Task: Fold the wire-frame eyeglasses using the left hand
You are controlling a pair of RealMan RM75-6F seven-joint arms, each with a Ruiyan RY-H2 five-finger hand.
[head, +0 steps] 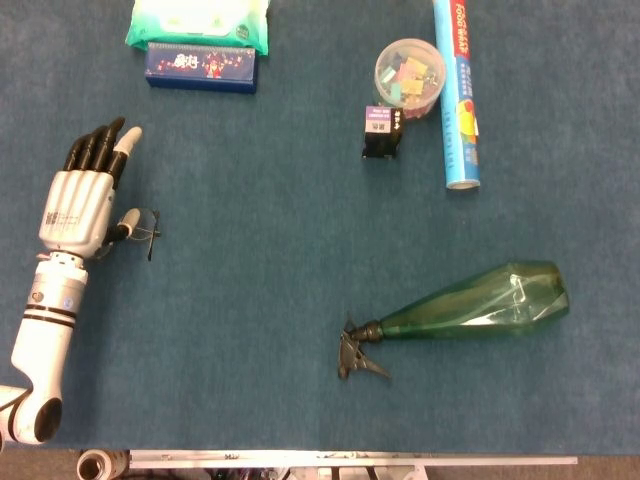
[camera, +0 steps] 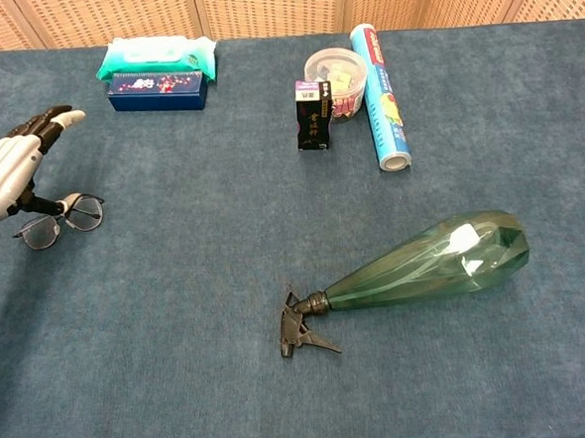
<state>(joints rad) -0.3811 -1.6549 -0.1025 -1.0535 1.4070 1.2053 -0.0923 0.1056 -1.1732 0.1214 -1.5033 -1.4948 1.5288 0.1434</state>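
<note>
The wire-frame eyeglasses [camera: 82, 213] lie on the blue cloth at the far left, lenses facing the front. In the head view only one rim and a thin temple of the eyeglasses [head: 146, 226] show beside the hand. My left hand [head: 80, 200] hovers flat over their left part, fingers stretched out and pointing to the back. In the chest view the left hand [camera: 9, 165] has its thumb down at the frame, between the lenses and the far side; I cannot tell whether it touches. Nothing is gripped. The right hand shows in neither view.
A green spray bottle [head: 470, 305] lies on its side at the front right. Along the back are a wipes pack [head: 198, 20], a blue box [head: 200, 65], a tub of clips [head: 410, 72], a small black box [head: 382, 132] and a blue roll [head: 458, 95].
</note>
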